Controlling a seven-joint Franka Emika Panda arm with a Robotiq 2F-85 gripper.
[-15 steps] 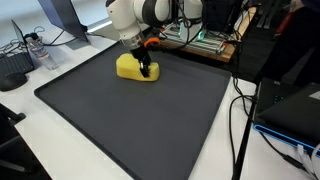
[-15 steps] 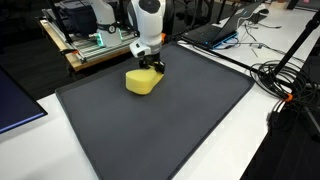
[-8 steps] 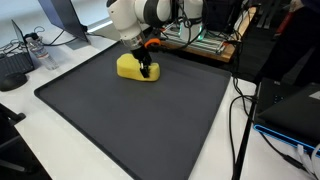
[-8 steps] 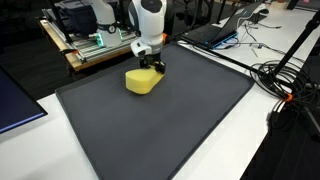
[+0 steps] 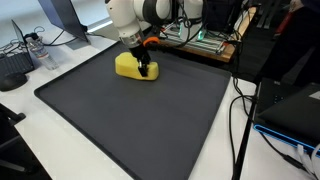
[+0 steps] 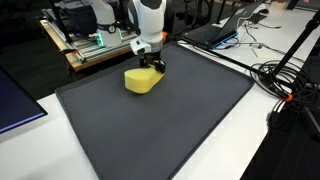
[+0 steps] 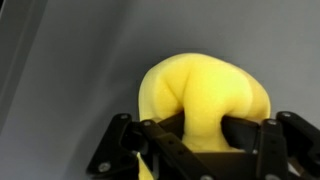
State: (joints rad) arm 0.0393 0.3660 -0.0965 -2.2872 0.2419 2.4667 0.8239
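Note:
A yellow sponge (image 5: pixel 130 67) lies on a dark grey mat (image 5: pixel 140 125) near its far edge; it also shows in an exterior view (image 6: pixel 140 81). My gripper (image 5: pixel 146 69) (image 6: pixel 156 66) comes down from above and is shut on one end of the sponge. In the wrist view the black fingers (image 7: pixel 205 130) pinch the yellow sponge (image 7: pixel 200 95) so that it bulges between them. The sponge sits on or very near the mat.
The mat lies on a white table (image 6: pixel 240 150). A shelf with electronics (image 6: pixel 85 40) stands behind the mat. Cables (image 6: pixel 285 85) and laptops (image 5: pixel 290 110) lie beside it. A monitor base (image 5: pixel 65 25) and a keyboard (image 5: pixel 15 65) stand at the table's far corner.
The sponge has shifted very slightly with the gripper; otherwise nothing has visibly changed.

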